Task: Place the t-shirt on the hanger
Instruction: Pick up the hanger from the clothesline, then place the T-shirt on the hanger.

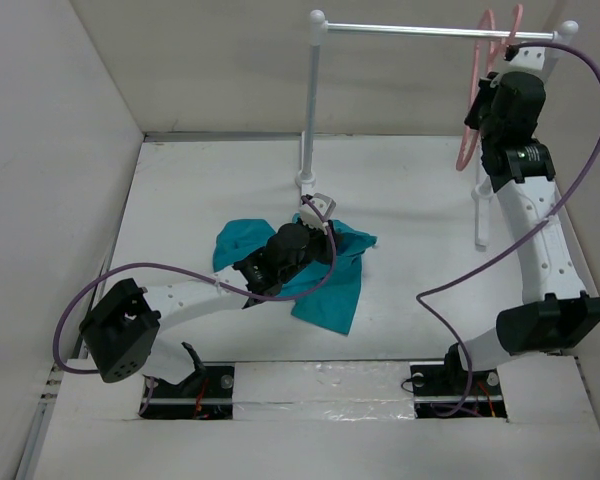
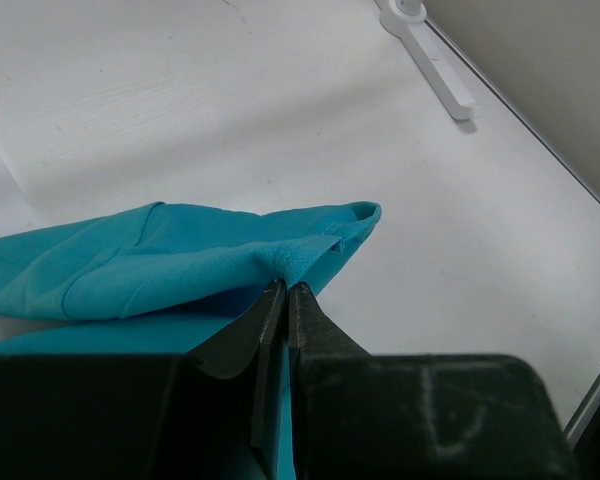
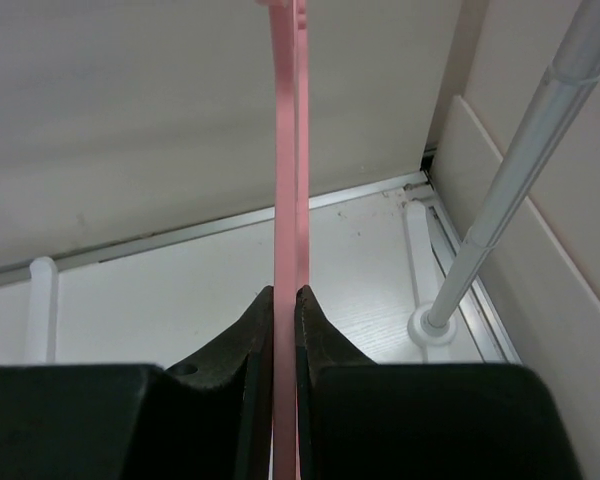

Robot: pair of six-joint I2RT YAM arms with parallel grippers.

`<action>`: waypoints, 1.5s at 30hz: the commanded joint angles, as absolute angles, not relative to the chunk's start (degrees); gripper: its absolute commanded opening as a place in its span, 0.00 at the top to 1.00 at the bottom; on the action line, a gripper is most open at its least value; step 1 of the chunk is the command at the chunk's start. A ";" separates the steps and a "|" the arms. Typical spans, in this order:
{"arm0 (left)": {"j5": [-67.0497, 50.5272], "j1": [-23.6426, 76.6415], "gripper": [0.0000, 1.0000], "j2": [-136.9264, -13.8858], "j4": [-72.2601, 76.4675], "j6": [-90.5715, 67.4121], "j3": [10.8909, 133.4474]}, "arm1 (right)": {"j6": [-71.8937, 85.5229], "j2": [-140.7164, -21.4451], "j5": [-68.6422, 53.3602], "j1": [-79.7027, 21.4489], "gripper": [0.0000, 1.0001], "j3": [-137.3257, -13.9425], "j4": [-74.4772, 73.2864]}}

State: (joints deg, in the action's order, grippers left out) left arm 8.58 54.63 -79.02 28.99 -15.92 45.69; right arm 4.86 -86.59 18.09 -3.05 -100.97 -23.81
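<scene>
Pick-up stage. My left claw (image 2: 285, 288) is pinched shut on a fold of the t-shirt (image 2: 180, 255), which hangs crumpled from it. My right claw (image 3: 285, 292) clamps the hanger (image 3: 288, 150) beside the rail (image 1: 430, 30). Next, I judge, cloth and hanger must meet (neck opening first). Only the overhead view shows them well apart; the wrist views show each grip.

Your left arm (image 1: 185, 298) is low, elbow bent, left gripper (image 2: 285, 288) pinched closed on the t-shirt (image 2: 180, 255). Your right arm (image 1: 535, 225) is raised, stretched forward, right gripper (image 3: 285, 292) clamped on the hanger (image 3: 288, 150).
</scene>
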 commanded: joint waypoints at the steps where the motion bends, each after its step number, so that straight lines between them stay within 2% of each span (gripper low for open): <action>1: 8.09 54.58 1.00 -77.61 32.43 -15.56 45.53 | 2.55 -81.39 19.34 -3.43 1.00 -98.89 -13.20; 11: 8.70 54.58 1.00 -77.96 31.99 -15.56 45.79 | 4.48 -71.11 15.48 -5.80 1.00 -82.02 -3.87; 17: 10.02 54.58 1.00 -79.01 31.73 -15.29 46.14 | 4.66 -64.61 13.89 -8.61 1.00 -76.39 -0.62; 26: 10.11 53.88 1.00 -80.07 31.29 -16.00 47.02 | 9.13 -56.07 12.83 -13.01 1.00 -64.79 -1.84; 31: 10.11 51.69 1.00 -80.94 30.59 -16.87 48.60 | 14.32 -46.09 3.62 -19.31 1.00 -54.60 -6.57; 36: 11.95 49.75 1.00 -82.88 28.57 -16.79 52.72 | 19.24 -35.52 3.52 -28.64 1.00 -48.52 -17.74; 40: 10.90 45.80 1.00 -84.72 28.74 -17.58 55.45 | 24.34 -28.84 3.25 -34.88 1.00 -48.25 -25.29; 45: 8.18 42.46 1.00 -87.36 27.51 -17.58 59.75 | 27.42 -28.47 4.56 -41.47 1.00 -51.58 -32.42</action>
